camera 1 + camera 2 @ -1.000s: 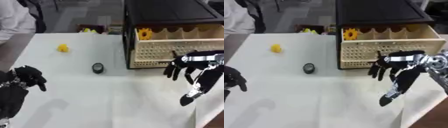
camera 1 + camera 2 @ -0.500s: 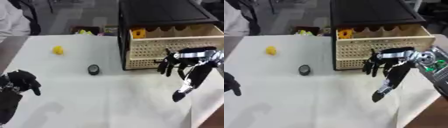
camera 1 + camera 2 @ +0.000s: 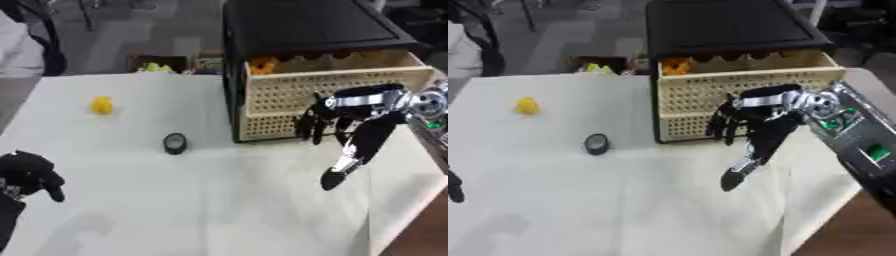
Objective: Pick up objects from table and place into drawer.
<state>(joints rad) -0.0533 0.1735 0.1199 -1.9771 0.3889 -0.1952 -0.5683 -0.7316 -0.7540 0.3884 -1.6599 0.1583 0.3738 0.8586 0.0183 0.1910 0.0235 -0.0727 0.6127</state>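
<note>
Right robot hand (image 3: 350, 120): fingers spread, empty, before the open cream perforated drawer (image 3: 332, 92). Small black round object (image 3: 175, 143) and yellow lump (image 3: 102, 105) lie well leftward on white tabletop (image 3: 201, 200). Left robot hand (image 3: 31, 175): curled, empty.

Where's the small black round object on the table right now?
The small black round object sits on the white table left of centre, just left of the drawer front, with the yellow object farther back-left.

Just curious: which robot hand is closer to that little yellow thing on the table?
Left. The left robot hand sits near the table's front-left corner below the yellow thing; the right robot hand hangs far across, before the drawer.
</note>
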